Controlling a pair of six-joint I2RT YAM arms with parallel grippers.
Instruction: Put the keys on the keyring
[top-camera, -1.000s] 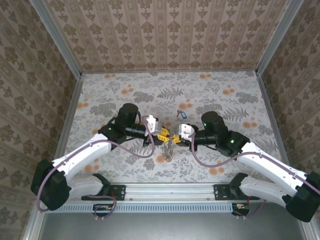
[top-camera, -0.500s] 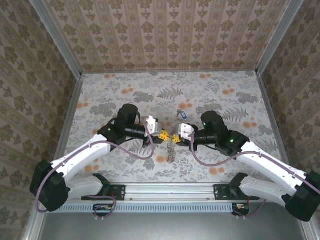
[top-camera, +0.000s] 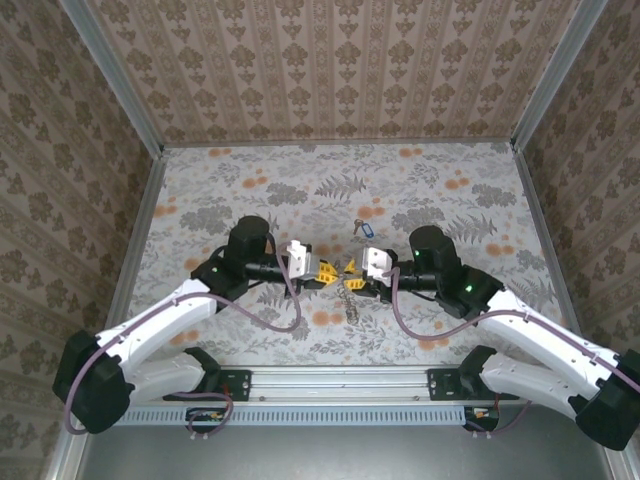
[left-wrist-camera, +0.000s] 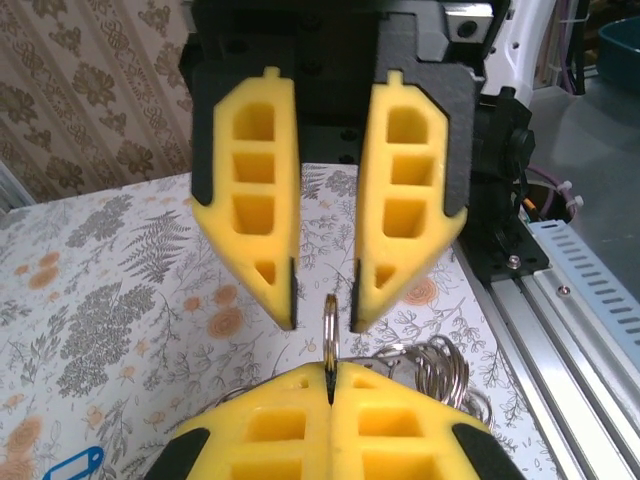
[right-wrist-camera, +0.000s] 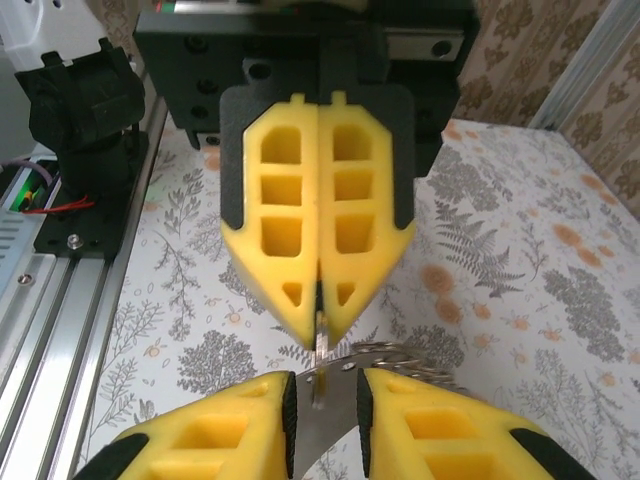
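- Presently, the left gripper (left-wrist-camera: 330, 372) has its yellow fingers pressed fully together on the keyring (left-wrist-camera: 330, 325). The keyring stands edge-on as a thin grey-brown hoop rising from the seam between the pads.
- The right gripper (left-wrist-camera: 323, 318) faces the left one head-on. Its jaws stand partly apart and grip nothing, and the free edge of the keyring sits in the gap between its two fingertips. Whether either finger touches the hoop cannot be told.
- The right wrist view agrees: the near pair of fingers is parted around a thin metal edge, and the opposite pair is closed tight with no gap.
- From above, the two grippers meet tip to tip over the near half of the table (top-camera: 450, 200), about midway between its left and right sides. The left arm reaches in from the left and the right arm from the right.
- A cluster of silver rings (left-wrist-camera: 440, 365) hangs from the meeting point on its near side. Whether it rests on the tabletop cannot be told.
- The keys (top-camera: 362, 229), a blue tag with a small dark metal part, lie flat on the table. They are just beyond the grippers on the far side, slightly right, and apart from both grippers and from the keyring.
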